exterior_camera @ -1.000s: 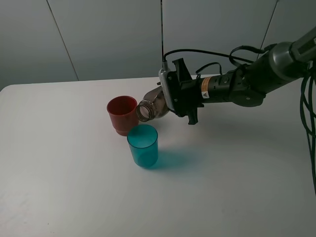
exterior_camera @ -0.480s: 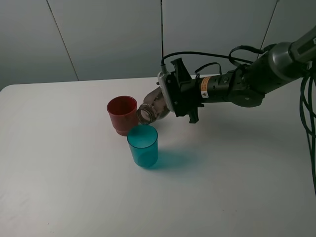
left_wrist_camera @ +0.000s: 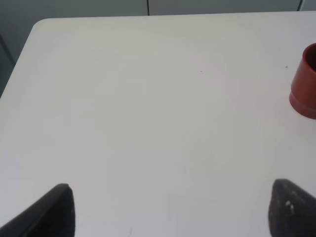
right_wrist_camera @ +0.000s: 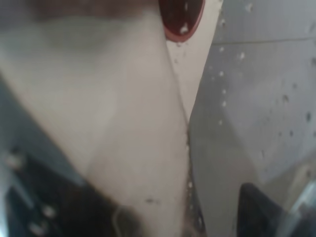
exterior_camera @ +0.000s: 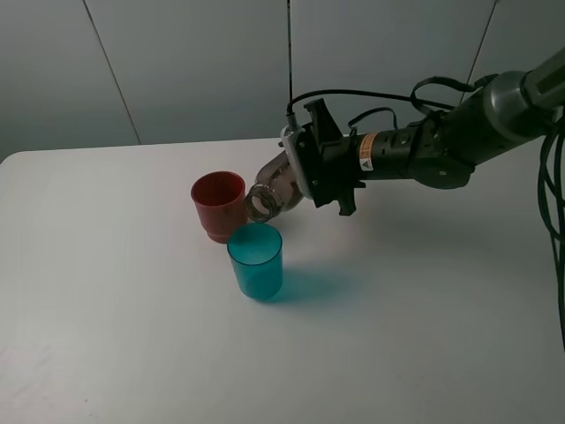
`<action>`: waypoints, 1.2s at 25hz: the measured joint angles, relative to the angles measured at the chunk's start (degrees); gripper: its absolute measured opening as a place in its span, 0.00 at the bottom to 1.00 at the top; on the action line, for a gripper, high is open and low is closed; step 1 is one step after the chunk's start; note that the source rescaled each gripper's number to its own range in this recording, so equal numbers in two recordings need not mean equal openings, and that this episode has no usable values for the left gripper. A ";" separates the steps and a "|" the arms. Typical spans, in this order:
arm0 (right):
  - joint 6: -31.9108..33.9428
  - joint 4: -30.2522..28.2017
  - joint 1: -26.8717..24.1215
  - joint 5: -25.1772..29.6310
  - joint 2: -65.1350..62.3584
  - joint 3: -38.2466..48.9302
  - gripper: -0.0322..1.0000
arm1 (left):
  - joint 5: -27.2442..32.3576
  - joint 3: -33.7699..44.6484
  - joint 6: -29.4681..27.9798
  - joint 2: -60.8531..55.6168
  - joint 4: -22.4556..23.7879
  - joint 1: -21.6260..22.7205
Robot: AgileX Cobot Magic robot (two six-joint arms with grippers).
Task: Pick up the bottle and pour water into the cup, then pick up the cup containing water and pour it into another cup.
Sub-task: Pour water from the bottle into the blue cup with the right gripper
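White flat table (exterior_camera: 106,291): everything is carried on or held above it.

Black right arm (exterior_camera: 441,146): extended from the right toward the table middle. The right gripper (exterior_camera: 302,177) is clamped on the tall, slim, smoky grey-brown translucent plastic bottle (exterior_camera: 272,190).

Bottle: held off the table and tipped steeply, with the open neck pointed down-left. The mouth is placed just right of the opaque red plastic cup (exterior_camera: 217,203) and above the far rim of the translucent teal-blue plastic tumbler (exterior_camera: 257,261).

Red plastic cup: upright at mid-table, also seen at the edge of the left wrist view (left_wrist_camera: 306,81).

Teal-blue plastic tumbler: upright, just near-right of the red plastic cup. Contact between the two cannot be told.

Left gripper (left_wrist_camera: 173,212): held over bare table left of the red plastic cup, fingertips (left_wrist_camera: 54,210) set wide apart, nothing held.

Right wrist view: blurred.
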 joint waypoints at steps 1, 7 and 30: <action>-0.11 0.00 0.30 0.00 0.00 0.00 0.04 | 0.00 0.00 0.00 0.00 0.00 0.00; -0.82 0.00 0.96 0.00 0.00 0.00 0.04 | 0.00 0.00 0.00 0.00 0.00 0.00; -8.85 2.00 0.96 -0.11 0.00 0.00 0.04 | 0.00 0.00 0.00 0.00 0.00 0.00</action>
